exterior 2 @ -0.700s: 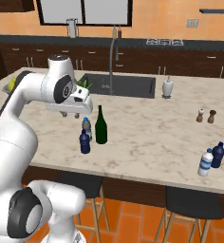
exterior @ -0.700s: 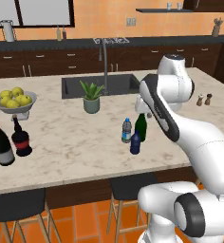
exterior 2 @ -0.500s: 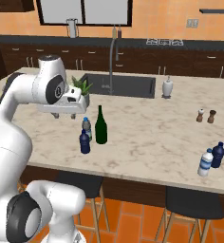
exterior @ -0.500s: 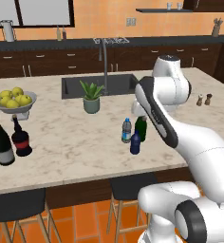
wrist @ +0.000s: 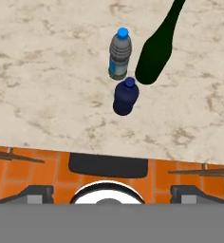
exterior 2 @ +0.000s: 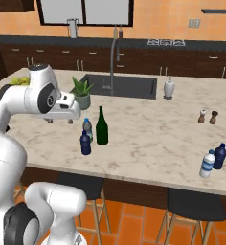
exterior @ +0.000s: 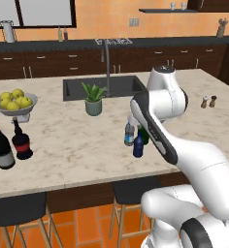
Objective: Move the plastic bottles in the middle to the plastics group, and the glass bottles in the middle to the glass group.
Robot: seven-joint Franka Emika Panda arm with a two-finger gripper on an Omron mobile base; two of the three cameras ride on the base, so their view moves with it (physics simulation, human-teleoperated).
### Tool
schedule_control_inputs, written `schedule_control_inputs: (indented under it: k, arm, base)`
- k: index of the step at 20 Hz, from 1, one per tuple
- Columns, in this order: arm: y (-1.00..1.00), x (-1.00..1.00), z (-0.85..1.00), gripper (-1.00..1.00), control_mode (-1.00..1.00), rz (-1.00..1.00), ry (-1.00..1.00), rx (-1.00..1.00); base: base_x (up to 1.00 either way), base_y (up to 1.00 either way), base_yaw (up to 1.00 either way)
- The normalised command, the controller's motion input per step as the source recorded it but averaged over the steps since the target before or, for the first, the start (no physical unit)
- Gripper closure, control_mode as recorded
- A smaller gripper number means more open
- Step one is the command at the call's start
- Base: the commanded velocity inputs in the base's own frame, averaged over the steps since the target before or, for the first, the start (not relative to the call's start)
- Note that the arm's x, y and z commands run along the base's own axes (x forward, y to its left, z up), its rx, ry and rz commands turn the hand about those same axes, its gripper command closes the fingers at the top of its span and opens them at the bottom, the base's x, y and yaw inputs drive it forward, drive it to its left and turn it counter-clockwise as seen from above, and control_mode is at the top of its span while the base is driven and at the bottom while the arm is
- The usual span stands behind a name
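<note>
The gripper (exterior 2: 50, 120) hangs empty with jaws spread wide, left of the green glass bottle (exterior 2: 102, 127); beside that bottle stand the clear plastic bottle (wrist: 120, 53) and squat blue bottle (wrist: 125, 97), probably light and tippy; grasp mid-body.

Bright, even rendered light; soft shadows, slightly coarse, no glare.

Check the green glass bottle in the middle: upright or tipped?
Upright. The green glass bottle stands on its base on the counter, neck pointing up, beside the two small plastic bottles.
</note>
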Motion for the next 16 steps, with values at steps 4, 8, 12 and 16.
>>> schedule_control_inputs:
  k: [4, 8, 12, 16]
  arm:
    - [-0.33, 0.19, -0.27, -1.0, -1.0, -0.08, -0.12, 0.0]
    - [-0.14, 0.25, -0.3, -1.0, -1.0, -0.02, -0.08, 0.0]
    - [0.0, 0.36, -0.32, -1.0, -1.0, 0.0, 0.0, 0.0]
    - [0.0, 0.41, -0.31, -1.0, -1.0, 0.0, 0.0, 0.0]
  base:
    - [0.0, 0.0, 0.0]
    - [0.0, 0.0, 0.0]
    - [0.0, 0.0, 0.0]
    - [0.0, 0.0, 0.0]
